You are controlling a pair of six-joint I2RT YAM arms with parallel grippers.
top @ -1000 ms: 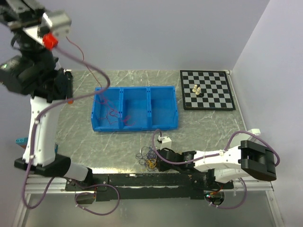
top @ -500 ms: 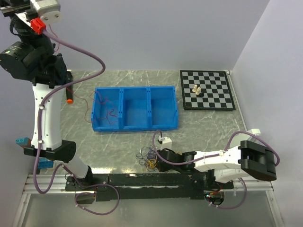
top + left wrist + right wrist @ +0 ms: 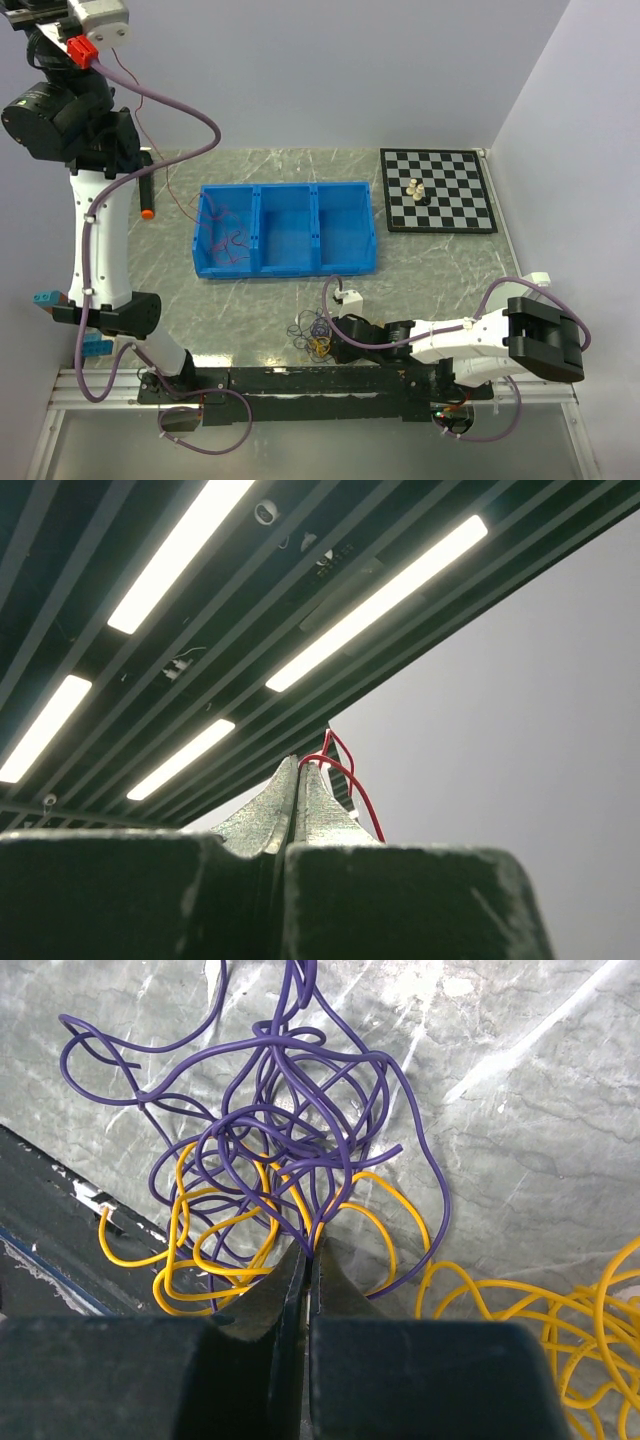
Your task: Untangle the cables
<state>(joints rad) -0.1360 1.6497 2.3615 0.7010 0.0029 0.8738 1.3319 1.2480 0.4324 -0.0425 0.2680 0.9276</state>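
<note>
The marble table point(image 3: 440, 270) fills the middle of the top view. The left arm point(image 3: 95, 230) rears into the upper left of the frame; the right arm point(image 3: 470, 340) lies low at lower right. A blue three-compartment bin point(image 3: 290, 272) sits centre, with a chessboard point(image 3: 437, 190) at upper right. The right jaws are pressed together on the purple and yellow cables point(image 3: 290, 1150) at lower centre. The left jaws pinch a red cable point(image 3: 345, 770), which trails down into the bin's left compartment.
</note>
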